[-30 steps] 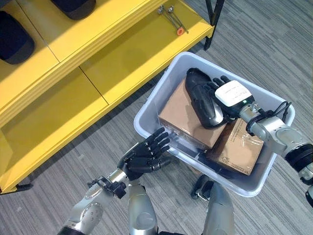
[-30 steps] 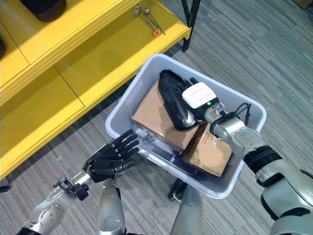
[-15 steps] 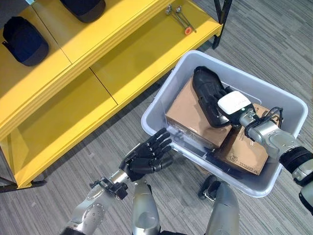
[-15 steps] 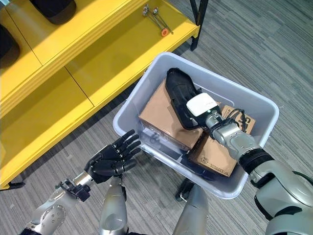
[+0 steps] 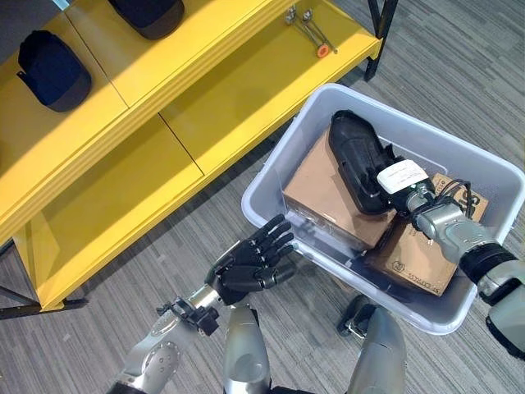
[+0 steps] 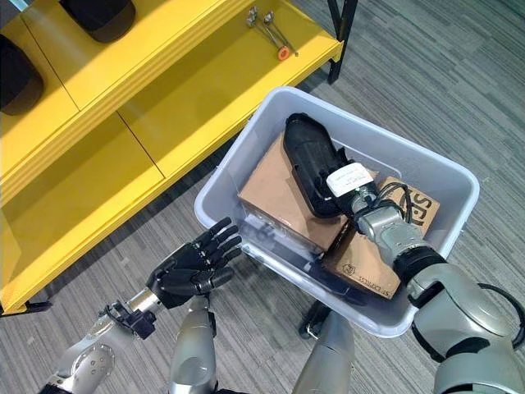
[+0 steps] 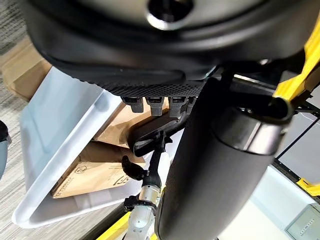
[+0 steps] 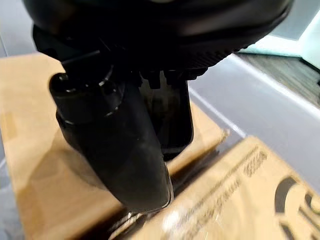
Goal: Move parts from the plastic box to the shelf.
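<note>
A grey plastic box (image 5: 326,269) stands on the floor beside the yellow shelf (image 5: 230,90). In it a long black moulded part (image 5: 353,152) lies across a large brown carton (image 5: 324,193). My right hand (image 5: 399,176), with a white cover on its back, is open at the near end of the part. In the right wrist view its thumb (image 8: 115,150) stands open by the black part (image 8: 172,120). My left hand (image 5: 250,267) hovers open outside the box, close to its near-left wall, holding nothing.
A second printed carton (image 5: 418,254) lies in the box under my right wrist. Black caps (image 5: 53,70) sit on the upper shelf level. A metal tool with an orange tip (image 5: 310,29) lies at the shelf's far corner. Striped grey carpet surrounds the box.
The camera has shifted. My right hand has turned and slid toward the near end of the black part, and its spread fingers have gone out of sight. The left hand holds its place.
</note>
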Robot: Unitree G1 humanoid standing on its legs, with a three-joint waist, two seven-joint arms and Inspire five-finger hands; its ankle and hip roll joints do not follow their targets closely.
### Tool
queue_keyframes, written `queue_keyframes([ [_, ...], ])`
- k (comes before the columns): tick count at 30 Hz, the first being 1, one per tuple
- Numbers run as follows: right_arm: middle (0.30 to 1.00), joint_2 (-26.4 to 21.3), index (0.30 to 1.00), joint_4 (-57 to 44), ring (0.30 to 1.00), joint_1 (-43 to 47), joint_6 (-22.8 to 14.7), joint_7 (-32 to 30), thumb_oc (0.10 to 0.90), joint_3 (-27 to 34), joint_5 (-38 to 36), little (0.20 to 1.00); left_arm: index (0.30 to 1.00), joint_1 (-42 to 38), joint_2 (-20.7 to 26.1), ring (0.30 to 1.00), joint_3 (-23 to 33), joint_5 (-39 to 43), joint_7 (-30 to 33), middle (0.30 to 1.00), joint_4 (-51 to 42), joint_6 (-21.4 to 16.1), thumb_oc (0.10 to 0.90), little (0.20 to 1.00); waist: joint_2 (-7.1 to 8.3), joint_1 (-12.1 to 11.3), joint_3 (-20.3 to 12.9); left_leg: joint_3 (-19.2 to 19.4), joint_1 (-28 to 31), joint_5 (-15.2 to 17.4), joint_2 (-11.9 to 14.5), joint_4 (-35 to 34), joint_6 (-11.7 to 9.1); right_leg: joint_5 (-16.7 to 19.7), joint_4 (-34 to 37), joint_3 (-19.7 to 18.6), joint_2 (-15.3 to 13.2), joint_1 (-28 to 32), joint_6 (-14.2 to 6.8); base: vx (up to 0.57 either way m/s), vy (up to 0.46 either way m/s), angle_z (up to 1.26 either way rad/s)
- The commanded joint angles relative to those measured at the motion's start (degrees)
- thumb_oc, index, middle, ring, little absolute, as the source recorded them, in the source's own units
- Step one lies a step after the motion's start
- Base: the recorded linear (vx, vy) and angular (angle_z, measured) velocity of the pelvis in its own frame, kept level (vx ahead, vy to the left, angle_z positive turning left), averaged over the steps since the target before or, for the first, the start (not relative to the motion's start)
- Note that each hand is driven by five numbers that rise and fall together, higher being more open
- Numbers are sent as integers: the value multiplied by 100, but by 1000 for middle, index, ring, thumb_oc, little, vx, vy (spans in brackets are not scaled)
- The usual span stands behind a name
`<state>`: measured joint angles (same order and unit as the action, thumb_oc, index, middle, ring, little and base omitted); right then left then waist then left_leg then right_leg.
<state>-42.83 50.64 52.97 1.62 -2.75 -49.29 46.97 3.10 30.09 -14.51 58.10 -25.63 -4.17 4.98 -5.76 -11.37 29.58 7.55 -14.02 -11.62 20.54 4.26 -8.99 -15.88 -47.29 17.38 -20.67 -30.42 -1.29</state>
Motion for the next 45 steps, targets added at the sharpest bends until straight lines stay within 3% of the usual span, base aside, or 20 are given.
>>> queue_keyframes([
  [1, 1000, 147, 1000, 604, 1000, 1069, -4, -233, 900, -120, -174, 1000, 1000, -379, -13, 1000, -61, 143, -370, 1000, -776, -148, 900, 1000, 97, -166, 21, -31, -13, 307, 296, 447, -124, 452, 689, 120, -83, 474, -418, -14, -38, 2],
  [8, 1000, 415, 1000, 790, 1000, 1329, -122, -65, 900, -99, -481, 1000, 1000, -376, -24, 1000, -63, 186, -314, 1000, -833, -109, 900, 1000, 35, -254, 22, -151, -396, 354, 202, 702, -93, 501, 643, 94, -115, 147, -417, -18, 9, -1],
  [13, 1000, 660, 1000, 695, 1000, 1467, 340, 368, 900, -113, -365, 1000, 1000, -374, -43, 1000, -27, 244, -165, 1000, -921, -124, 900, 1000, 6, -320, 22, -321, -1042, 657, -4, 1203, 36, 481, 442, -14, -164, -386, -406, -77, 40, -5],
  [16, 1000, 835, 1000, 753, 1000, 1504, 653, 593, 900, -130, -667, 1000, 1000, -406, -44, 1000, -43, 269, -49, 1000, -943, -145, 900, 1000, -52, -374, 22, -413, -1449, 834, -126, 1464, 118, 468, 337, -36, -193, -652, -394, -85, 33, 0],
  [18, 1000, 954, 1000, 803, 1000, 1454, 872, 739, 900, -54, -1574, 1000, 1000, -406, -71, 1000, -28, 235, -17, 1000, -959, -148, 900, 1000, -95, -402, 22, -442, -1688, 937, -180, 1587, 160, 488, 295, -31, -225, -805, -391, -70, 27, 5],
  [19, 1000, 1058, 1000, 883, 1000, 1385, 1054, 908, 900, 114, -2390, 1000, 1000, -413, -106, 1000, -10, 214, 23, 1000, -1012, -98, 900, 1000, -136, -417, 22, -450, -1820, 1014, -220, 1653, 188, 505, 301, -31, -247, -879, -384, -49, 25, 9],
  [22, 1000, 1276, 1000, 1092, 1000, 1251, 969, 1023, 900, 539, -3542, 1000, 1000, -453, -112, 1000, 12, 237, 68, 1000, -1053, -41, 900, 1000, -186, -429, 22, -460, -1936, 1078, -267, 1717, 203, 532, 308, -37, -274, -949, -376, -44, 31, 5],
  [24, 1000, 1396, 1000, 1141, 1000, 1127, 962, 1225, 900, 847, -4075, 1000, 1000, -460, -159, 1000, 80, 203, 24, 1000, -1089, 34, 900, 1000, -213, -440, 22, -458, -1934, 1131, -297, 1736, 214, 536, 309, -28, -301, -950, -367, -23, 29, -5],
  [26, 1000, 1418, 1000, 1147, 1000, 1100, 965, 1229, 900, 885, -4142, 1000, 1000, -466, -158, 1000, 80, 207, 34, 1000, -1100, 44, 900, 1000, -216, -441, 22, -460, -1929, 1131, -305, 1733, 211, 538, 316, -26, -301, -940, -369, -1, 10, 5],
  [27, 1000, 1546, 1000, 1126, 1000, 949, 1111, 1288, 900, 1100, -4731, 1000, 1000, -491, -201, 1000, 89, 229, 67, 1000, -1122, 75, 900, 1000, -221, -433, 22, -448, -1899, 1142, -326, 1737, 215, 535, 338, -25, -292, -894, -366, -3, 31, 10],
  [32, 1000, 1871, 1000, 954, 1000, 623, 1235, 1002, 900, 1667, -6647, 1000, 1000, -566, -302, 1000, 43, 199, 132, 1000, -1090, 31, 900, 1000, -201, -366, 22, -348, -1708, 1153, -318, 1716, 222, 528, 455, -41, -244, -699, -339, -1, 37, -1],
  [36, 1000, 2147, 1000, 930, 1000, 506, 1131, 837, 900, 2319, -8029, 1000, 1000, -645, -386, 1000, -52, 186, 197, 1000, -1008, -56, 900, 1000, -204, -318, 22, -289, -1520, 1172, -343, 1698, 215, 503, 534, -54, -212, -503, -335, 16, 49, -2],
  [45, 1000, 2567, 1000, 730, 1000, 312, 1006, 434, 900, 2856, -8841, 1000, 1000, -673, -496, 1000, -264, 193, 308, 1000, -877, -335, 900, 1000, -226, -220, 22, -185, -1283, 1221, -404, 1672, 225, 477, 614, -130, -162, -300, -322, 25, 53, -5],
])
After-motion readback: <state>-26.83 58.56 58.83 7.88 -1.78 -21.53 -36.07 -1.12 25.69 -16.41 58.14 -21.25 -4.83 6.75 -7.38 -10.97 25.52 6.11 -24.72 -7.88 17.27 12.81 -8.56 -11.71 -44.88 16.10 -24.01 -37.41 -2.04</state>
